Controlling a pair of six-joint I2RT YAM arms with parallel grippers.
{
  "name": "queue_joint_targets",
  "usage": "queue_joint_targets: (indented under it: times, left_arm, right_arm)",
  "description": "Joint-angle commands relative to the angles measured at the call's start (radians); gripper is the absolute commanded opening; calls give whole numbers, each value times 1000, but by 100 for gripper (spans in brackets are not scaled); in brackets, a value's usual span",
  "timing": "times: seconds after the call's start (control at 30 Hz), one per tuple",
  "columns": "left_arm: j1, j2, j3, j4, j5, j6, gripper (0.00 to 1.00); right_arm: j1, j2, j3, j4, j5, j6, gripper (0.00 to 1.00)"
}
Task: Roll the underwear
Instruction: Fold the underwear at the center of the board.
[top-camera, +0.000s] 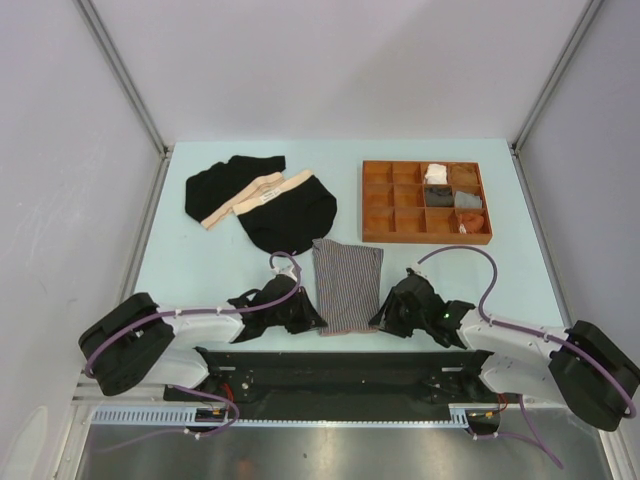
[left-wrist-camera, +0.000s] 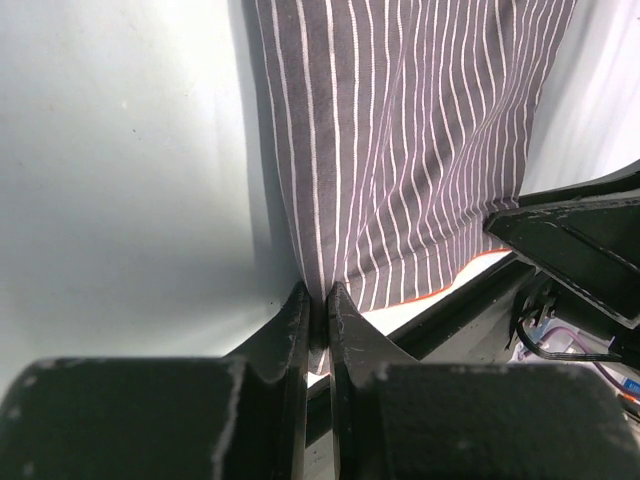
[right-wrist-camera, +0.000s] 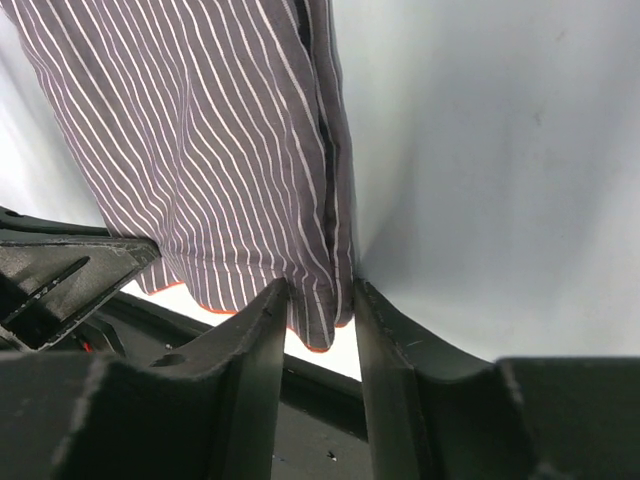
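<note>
Nothing is rolled yet: the left pincer (left-wrist-camera: 318, 295) is pinched tight on a near corner of the flat striped boxer (top-camera: 347, 283), the right pincer (right-wrist-camera: 320, 290) straddles the other corner with its jaws wider, and two black briefs (top-camera: 285, 215) lie untouched beyond them.

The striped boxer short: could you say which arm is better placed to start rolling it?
Left, marginally: the left gripper is pinched tight on the striped boxer short's near corner; the right gripper straddles its corner more loosely.
</note>
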Motion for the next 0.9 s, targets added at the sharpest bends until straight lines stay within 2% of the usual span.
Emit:
queue_joint_targets:
  times: [0.0,0.1,0.13,0.23,0.63,0.87]
  left_arm:
    - [-4,4,-17,-111,-56,31,0]
    - [-4,0,-13,-130,-68,40,0]
    - [-4,-4,-13,-140,-72,43,0]
    - [-4,-8,-5,-165,-89,53,0]
    - [-9,-47,2,-243,-164,70,0]
    - [-46,7,70,-269,-189,97,0]
  right_arm:
    - [8,49,-39,-55,17,-2,34]
    - [8,58,-33,-58,22,-9,19]
    - [6,57,-30,-62,25,-11,11]
    - [8,52,-9,-105,49,-23,0]
    - [8,8,33,-243,135,-44,0]
    - [54,48,184,-349,216,-86,0]
